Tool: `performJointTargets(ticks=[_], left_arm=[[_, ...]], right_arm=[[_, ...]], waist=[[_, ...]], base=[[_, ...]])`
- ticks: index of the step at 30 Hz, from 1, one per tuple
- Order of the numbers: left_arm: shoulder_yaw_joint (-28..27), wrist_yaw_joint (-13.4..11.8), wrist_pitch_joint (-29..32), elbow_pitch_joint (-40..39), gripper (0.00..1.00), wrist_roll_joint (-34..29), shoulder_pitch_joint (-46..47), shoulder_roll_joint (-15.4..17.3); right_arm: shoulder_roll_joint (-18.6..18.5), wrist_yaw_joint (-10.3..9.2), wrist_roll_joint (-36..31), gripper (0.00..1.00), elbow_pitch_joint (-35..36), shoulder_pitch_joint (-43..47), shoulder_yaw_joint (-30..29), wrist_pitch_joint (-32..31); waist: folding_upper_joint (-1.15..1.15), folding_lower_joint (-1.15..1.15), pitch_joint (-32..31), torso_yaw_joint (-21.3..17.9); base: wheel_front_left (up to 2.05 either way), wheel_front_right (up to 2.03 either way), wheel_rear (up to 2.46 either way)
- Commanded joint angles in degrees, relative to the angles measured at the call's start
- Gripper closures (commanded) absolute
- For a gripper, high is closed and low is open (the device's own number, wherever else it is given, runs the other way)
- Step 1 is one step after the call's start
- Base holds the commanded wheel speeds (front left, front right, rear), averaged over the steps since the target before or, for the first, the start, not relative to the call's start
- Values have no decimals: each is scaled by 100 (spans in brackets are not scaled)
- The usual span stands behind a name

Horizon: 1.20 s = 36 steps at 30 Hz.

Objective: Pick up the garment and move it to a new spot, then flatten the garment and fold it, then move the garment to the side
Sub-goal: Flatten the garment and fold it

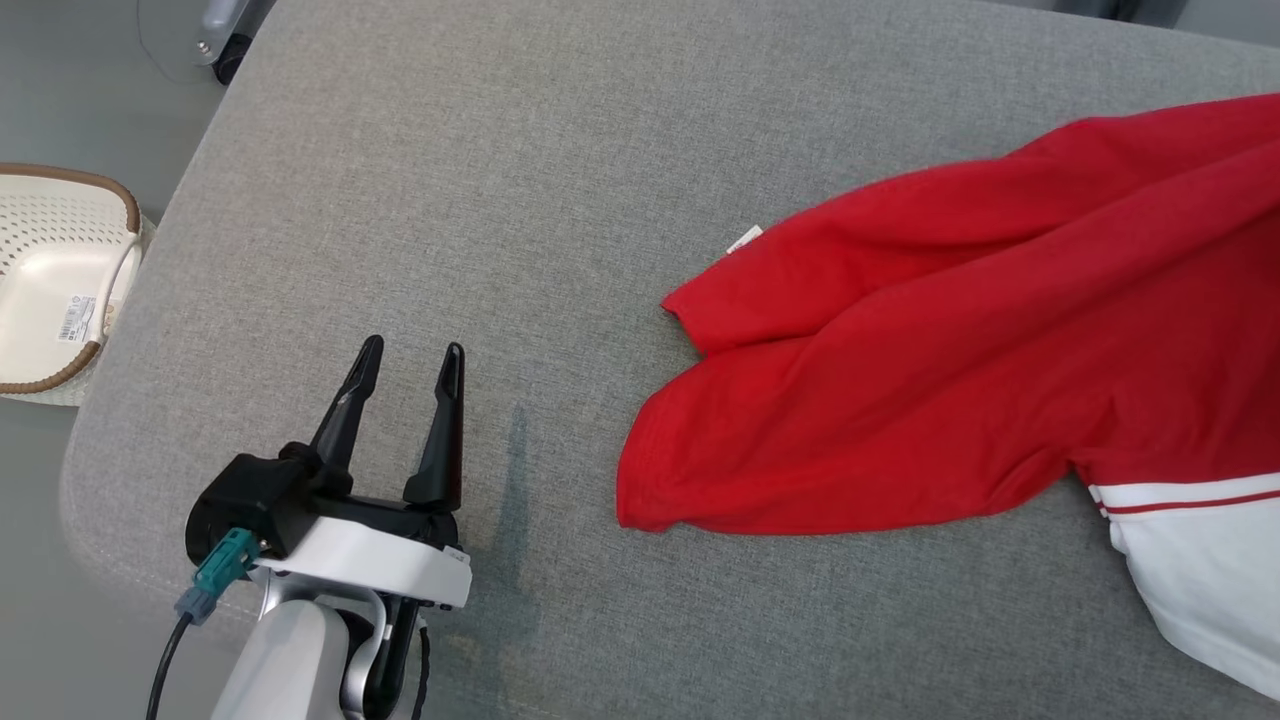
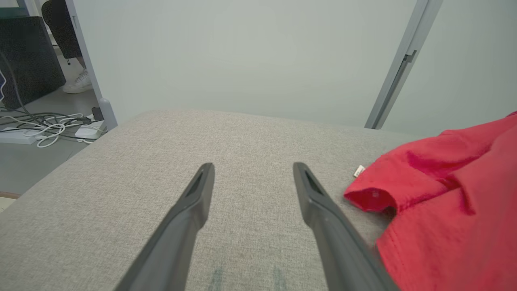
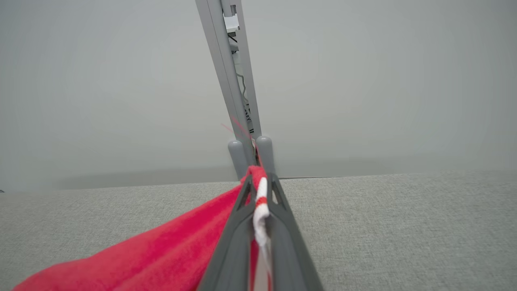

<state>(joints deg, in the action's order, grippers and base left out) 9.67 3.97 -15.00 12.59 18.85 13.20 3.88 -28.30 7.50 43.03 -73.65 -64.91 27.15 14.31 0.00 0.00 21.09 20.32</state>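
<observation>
- Now: red knit garment with a white striped hem (image 1: 960,340) lies rumpled on the right half of the grey woven cushion (image 1: 500,150), long axis running from the cushion's middle toward its right edge.
- Right gripper (image 3: 260,178) is pinched tight on a red-and-white fold, just above the cushion.
- Left gripper (image 1: 413,346) is spread wide and empty over the cushion's near-left part; the garment lies to its right, apart.
- Judgement: the right arm is nearer and should lead the carry.

pad (image 1: 520,200): grey fabric, I see one rounded corner
wall (image 2: 242,52): plain pale panels, grey post (image 2: 400,68) between
floor (image 1: 60,100): grey; white cables (image 2: 52,129), cream basket (image 1: 40,250) beside pad
</observation>
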Motion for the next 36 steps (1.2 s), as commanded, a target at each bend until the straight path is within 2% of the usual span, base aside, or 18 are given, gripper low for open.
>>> performJointTargets(ticks=[1, 2, 9, 12, 14, 18, 27, 36], left_arm=[[-41, 33, -23, 1, 0, -63, 78, 4], [-45, 32, -23, 3, 0, -82, 77, 1], [-68, 49, -23, 84, 0, -114, 59, -4], [-116, 51, -22, 184, 0, -106, -48, 27], [-155, 41, -17, 229, 0, -100, -105, 49], [-263, -14, -17, 230, 0, -108, -219, 126], [-475, -131, -10, 80, 0, -83, -650, 368], [-552, -129, -14, -144, 0, -111, -1045, 419]], right_arm=[[-36, -1, -102, 80, -27, 56, -157, 57], [-31, -1, -143, 0, -29, 129, -232, 63], [250, -1, -453, 0, -27, 409, -561, 81], [563, -1, -660, 0, 16, 448, -655, 102], [671, -1, -723, 0, 281, 568, -745, 98], [819, -1, -885, 0, 1152, 1054, -978, 90], [1211, 0, -1323, 0, 3447, 2866, -1747, 83], [1607, 0, -1802, 0, 5432, 4730, -2449, 80]], waist=[[0, 0, 25, 4], [0, 0, 21, -4], [0, 0, -188, -196], [0, 0, -464, -438], [0, 0, -620, -590], [0, 0, -937, -874], [0, 0, -1660, -1499], [0, 0, -2049, -1823]], base=[[0, 0, 0], [0, 0, 0], [0, 0, 0], [0, 0, 0], [0, 0, 0], [0, 0, 0], [0, 0, 0], [0, 0, 0]])
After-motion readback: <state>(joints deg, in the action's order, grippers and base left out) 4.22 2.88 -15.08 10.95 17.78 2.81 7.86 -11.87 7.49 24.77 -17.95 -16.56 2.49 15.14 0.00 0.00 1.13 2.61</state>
